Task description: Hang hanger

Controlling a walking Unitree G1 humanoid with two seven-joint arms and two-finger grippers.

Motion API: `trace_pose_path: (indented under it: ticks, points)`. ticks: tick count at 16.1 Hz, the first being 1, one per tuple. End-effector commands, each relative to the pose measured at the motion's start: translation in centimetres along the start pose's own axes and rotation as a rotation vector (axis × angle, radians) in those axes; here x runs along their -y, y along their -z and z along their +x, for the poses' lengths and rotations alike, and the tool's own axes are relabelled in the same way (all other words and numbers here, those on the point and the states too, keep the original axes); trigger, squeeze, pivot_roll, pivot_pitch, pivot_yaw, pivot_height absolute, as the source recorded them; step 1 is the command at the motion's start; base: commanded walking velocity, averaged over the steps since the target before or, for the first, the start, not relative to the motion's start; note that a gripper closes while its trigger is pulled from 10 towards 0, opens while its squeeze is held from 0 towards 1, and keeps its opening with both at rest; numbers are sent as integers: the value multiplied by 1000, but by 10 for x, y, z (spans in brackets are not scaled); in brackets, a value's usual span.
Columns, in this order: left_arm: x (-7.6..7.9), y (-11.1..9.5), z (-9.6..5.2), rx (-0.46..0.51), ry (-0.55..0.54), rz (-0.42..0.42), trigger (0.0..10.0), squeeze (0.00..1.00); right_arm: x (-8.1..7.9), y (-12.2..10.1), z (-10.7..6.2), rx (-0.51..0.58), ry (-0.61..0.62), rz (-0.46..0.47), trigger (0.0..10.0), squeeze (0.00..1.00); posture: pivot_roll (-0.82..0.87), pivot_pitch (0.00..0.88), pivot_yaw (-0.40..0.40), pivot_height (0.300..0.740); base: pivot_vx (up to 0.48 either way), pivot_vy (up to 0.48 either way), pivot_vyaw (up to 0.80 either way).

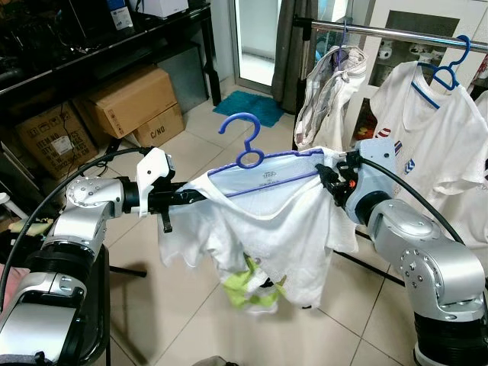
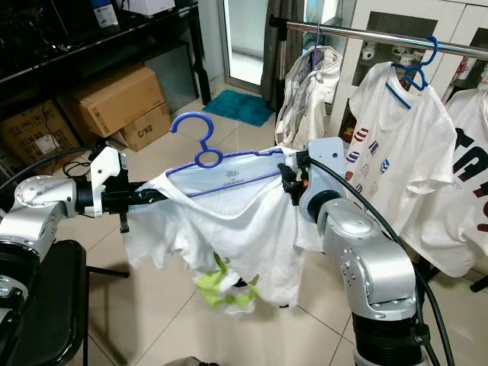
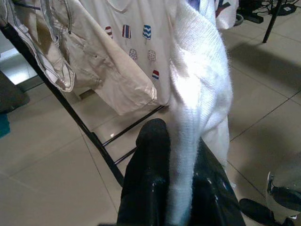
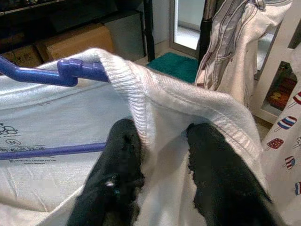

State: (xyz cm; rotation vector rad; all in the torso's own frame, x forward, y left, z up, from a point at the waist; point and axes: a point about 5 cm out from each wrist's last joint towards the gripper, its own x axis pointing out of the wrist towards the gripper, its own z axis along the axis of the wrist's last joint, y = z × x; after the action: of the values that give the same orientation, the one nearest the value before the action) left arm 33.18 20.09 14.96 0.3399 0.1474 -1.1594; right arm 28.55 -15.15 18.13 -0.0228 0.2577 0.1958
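Both arms hold a white shirt (image 1: 267, 221) stretched between them at chest height, with a blue hanger (image 1: 248, 149) already threaded through its neck, hook pointing up. Left gripper (image 3: 181, 188) pinches the left shoulder of the shirt, fabric squeezed between the two black fingers (image 3: 146, 183). Right gripper (image 4: 162, 174) pinches the right shoulder seam, next to the hanger's end; its fingers (image 4: 120, 165) are somewhat apart with cloth bunched in the gap. Something yellow-green (image 1: 255, 290) hangs low on the shirt (a print or another cloth, cannot tell).

The clothes rail (image 1: 396, 34) runs across the upper right, well apart from the held hanger and higher than its hook. Another blue hanger (image 1: 446, 72) with a white printed shirt (image 1: 427, 130) already hangs there, and a beige garment (image 1: 328, 91) sits further left on the rail. Cardboard boxes (image 1: 133, 103) lie on the floor to the left.

Step looks like carry-to-rail: shirt is on the hanger, hook not yet on the rail. Next move likely calls for stepping or turning right, raising both arms together so the hook clears the rail, then lowering it into the free stretch between the hung garments (keep the shirt taut so the hanger does not tip).
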Motion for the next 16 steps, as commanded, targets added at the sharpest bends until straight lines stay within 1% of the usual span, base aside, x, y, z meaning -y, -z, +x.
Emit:
trace_pose_path:
  ticks: [1, 6, 9, 12, 14, 16]
  points:
    - [-3, -7, -4, 36, -29, 19, 0, 0, -2, -4, 1, 16, -8, -1, 0, 0, -161, 0, 120, 740, 0, 0, 0]
    - [-5, -1, -6, -33, -59, 25, 0, 0, -3, -5, 0, 22, -26, -14, 0, 0, -164, 0, 122, 740, 0, 0, 0]
    - [-6, 8, -5, -112, -79, 32, 0, 0, -4, -9, -1, 36, -43, -20, 0, 0, -166, 0, 125, 740, 0, 0, 0]
    - [0, 16, 3, -181, -44, 42, 0, 0, -8, -14, -3, 56, -64, -23, 0, 0, -169, 0, 127, 740, 0, 0, 0]
    - [0, 16, 9, -171, -54, 35, 0, 0, -10, -15, -4, 59, -79, -23, 0, 0, -174, 0, 129, 740, 0, 0, 0]
    - [-3, 16, 9, -188, -84, 54, 0, 0, -13, -15, -5, 58, -105, -25, 0, 0, -175, 0, 130, 740, 0, 0, 0]
